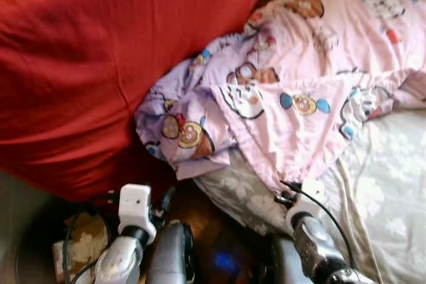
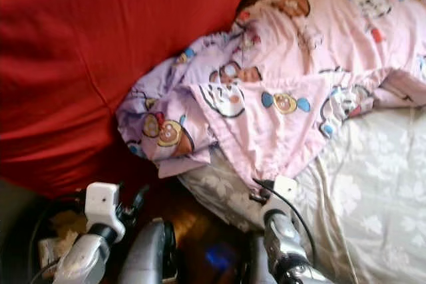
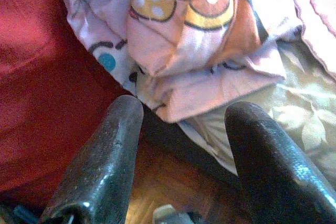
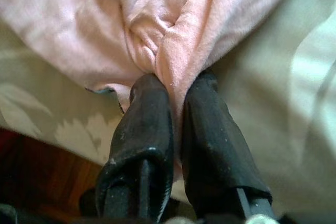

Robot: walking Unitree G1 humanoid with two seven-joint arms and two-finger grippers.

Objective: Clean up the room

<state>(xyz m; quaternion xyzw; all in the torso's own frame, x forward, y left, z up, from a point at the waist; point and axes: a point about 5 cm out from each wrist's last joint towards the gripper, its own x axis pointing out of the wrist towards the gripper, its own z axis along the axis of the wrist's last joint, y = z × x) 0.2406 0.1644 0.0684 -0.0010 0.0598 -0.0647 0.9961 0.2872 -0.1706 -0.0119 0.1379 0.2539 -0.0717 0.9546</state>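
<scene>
Right gripper (image 4: 176, 85), jaws pinching the pink blanket (image 1: 303, 64) hem at the near bed (image 1: 393, 197) edge; left gripper (image 3: 184, 124) w/ jaws spread, near the purple bunch. Blanket's crumpled against the red cushion (image 1: 80, 64) beyond, so tidying's barely begun imo.

We see a crumpled pink cartoon-print blanket (image 1: 293, 91) heaped on the floral bedsheet (image 1: 386, 197), its near edge pinched.

floral bed sheet (image 1: 386, 191), pink cartoon blanket (image 1: 313, 51)
</scene>
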